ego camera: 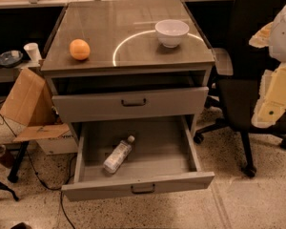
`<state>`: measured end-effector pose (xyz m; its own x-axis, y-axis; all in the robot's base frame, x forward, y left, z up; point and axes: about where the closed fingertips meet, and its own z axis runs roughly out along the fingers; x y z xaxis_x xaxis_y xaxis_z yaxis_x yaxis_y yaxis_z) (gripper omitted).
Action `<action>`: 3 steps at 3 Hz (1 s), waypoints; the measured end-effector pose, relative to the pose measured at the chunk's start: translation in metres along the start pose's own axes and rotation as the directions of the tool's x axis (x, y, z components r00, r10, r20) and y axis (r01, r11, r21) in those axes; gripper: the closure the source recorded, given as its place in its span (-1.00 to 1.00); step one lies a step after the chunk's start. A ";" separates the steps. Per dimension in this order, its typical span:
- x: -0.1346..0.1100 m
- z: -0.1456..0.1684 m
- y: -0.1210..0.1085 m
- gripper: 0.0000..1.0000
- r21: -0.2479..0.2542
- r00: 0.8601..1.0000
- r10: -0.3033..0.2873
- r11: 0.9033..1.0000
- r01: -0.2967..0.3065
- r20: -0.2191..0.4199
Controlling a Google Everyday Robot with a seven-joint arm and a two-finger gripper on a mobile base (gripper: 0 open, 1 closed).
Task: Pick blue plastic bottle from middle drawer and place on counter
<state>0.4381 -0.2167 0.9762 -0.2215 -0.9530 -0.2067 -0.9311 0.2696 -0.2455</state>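
- cream-and-white gripper (275, 95) hangs at the right edge of the view, in front of a black office chair (243, 56) and well apart from the drawers; whether it is spread or closed does not show.
- wide grey middle drawer (138, 188) with a low front panel and a dark bar handle is pulled far out.
- small clear, pale blue plastic bottle (118, 155) lies on its side in the left half of that drawer's tray, white cap pointing to the back right.
- grey drawer with a taller front panel (133, 103) sits above, slightly open.
- glossy grey-brown counter (128, 18) carries a thin white ring, a white bowl (171, 32) on the ring's right arc, and an orange round fruit (79, 49) at the left, outside the ring.
- brown cardboard box (26, 99) leans left of the cabinet.
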 end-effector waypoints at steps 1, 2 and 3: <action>0.000 0.000 0.000 -1.00 0.000 1.000 0.000 1.000 0.000 0.000; -0.006 0.006 0.003 -1.00 -0.009 0.999 -0.019 1.000 0.019 0.027; -0.038 0.057 0.008 -1.00 -0.068 0.986 -0.099 0.992 0.109 0.134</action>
<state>0.4558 -0.1710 0.9281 -0.0869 -0.9478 -0.3067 -0.9673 0.1539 -0.2017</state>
